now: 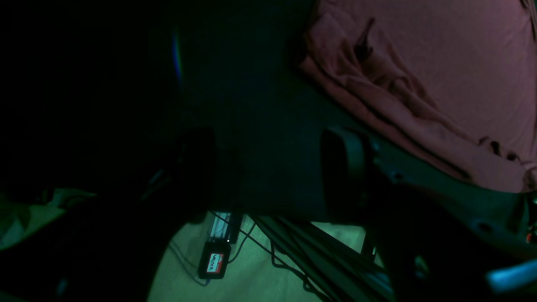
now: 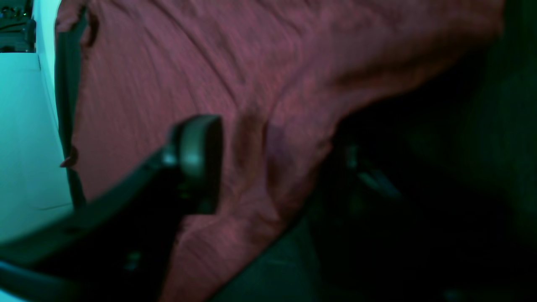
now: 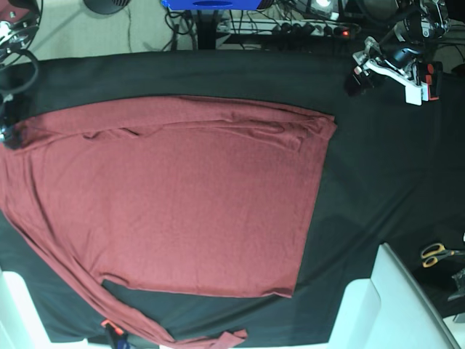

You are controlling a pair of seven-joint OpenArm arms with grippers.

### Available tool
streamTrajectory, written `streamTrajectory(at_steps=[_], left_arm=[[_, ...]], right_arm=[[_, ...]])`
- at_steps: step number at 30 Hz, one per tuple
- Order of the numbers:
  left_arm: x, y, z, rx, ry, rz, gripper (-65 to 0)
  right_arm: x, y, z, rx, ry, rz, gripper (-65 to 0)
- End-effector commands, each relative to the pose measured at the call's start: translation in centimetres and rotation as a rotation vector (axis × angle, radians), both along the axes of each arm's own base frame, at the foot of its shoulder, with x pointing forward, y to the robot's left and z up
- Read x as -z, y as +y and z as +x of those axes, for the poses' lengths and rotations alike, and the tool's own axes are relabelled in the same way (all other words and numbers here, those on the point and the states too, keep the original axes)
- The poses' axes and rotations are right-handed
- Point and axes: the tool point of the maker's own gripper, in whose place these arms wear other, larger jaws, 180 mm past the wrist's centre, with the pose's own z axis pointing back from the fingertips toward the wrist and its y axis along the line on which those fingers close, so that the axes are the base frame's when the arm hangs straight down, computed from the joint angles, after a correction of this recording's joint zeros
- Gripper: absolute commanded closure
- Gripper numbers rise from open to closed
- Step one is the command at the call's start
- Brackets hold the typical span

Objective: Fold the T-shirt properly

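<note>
Here you see, from left to right, the large dark red soft knit T-shirt (image 3: 182, 196) lying flat on the black cloth table (image 3: 378, 189). It looks light and limp, so take it at a hem corner. The right gripper (image 2: 277, 163) is down at its left edge, fingers spread. The left gripper (image 1: 268, 172), spread, holds nothing. No containers.

We see a black cloth surface (image 3: 378, 182) covering the table across most of the base view. Scissors with yellow handles (image 3: 438, 253) sit at the right edge, lower half. Top center, a blue object (image 3: 211, 4), with a power strip (image 3: 305, 27) and cables to its right. In the left wrist view, bottom center, a small black labeled box (image 1: 214, 262) lies on pale floor among cables.
</note>
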Motion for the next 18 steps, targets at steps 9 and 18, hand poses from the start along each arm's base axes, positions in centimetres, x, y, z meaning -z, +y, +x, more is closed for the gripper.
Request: streamTrajectory(at_steps=[9, 18], left_arm=[[-1.0, 0.1, 1.3, 0.001, -0.052, 0.0, -39.2], [1.0, -0.2, 2.0, -0.049, -0.033, -0.062, -39.3]], right_arm=[[-1.0, -1.4, 0.4, 0.01, -0.016, -0.027, -1.7], [-0.9, -1.3, 0.2, 0.006, -0.009, -0.024, -1.4]])
